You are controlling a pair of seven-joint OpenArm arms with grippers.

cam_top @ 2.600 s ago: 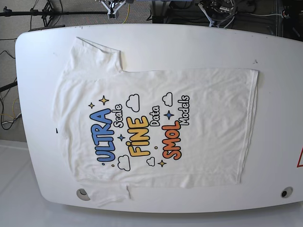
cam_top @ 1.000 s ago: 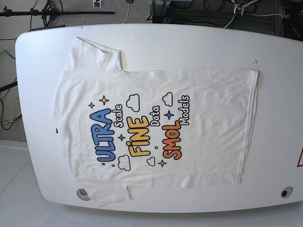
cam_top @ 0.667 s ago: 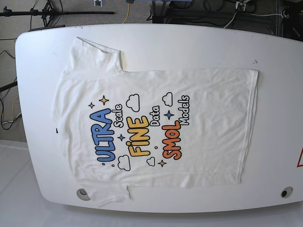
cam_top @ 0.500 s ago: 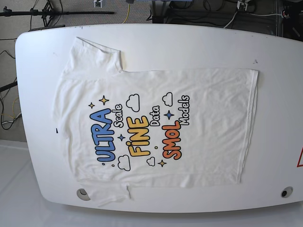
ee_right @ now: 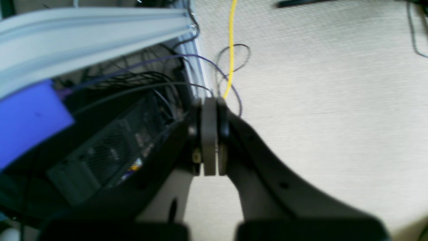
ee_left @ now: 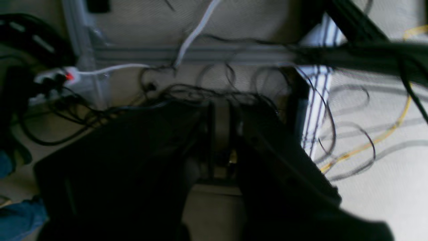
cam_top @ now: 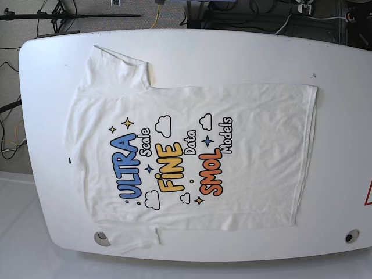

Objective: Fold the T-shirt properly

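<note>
Reading "ULTRA FINE SMOL": T-shirt (cam_top: 192, 157) print

A large white table with rounded corners (cam_top: 232, 52) fills most of the base view, brightly and evenly lit. Beyond its far edge lies pale beige carpet (ee_right: 327, 83), crossed by a thin yellow cable (ee_right: 231, 43) and tangled black cables (ee_left: 207, 90). A grey aluminium frame rail (ee_right: 83, 20) runs beside a blue panel (ee_right: 26, 124).

The T-shirt (cam_top: 192, 157) lies flat, print up, on the table (cam_top: 232, 55), collar toward the base view's left.
</note>
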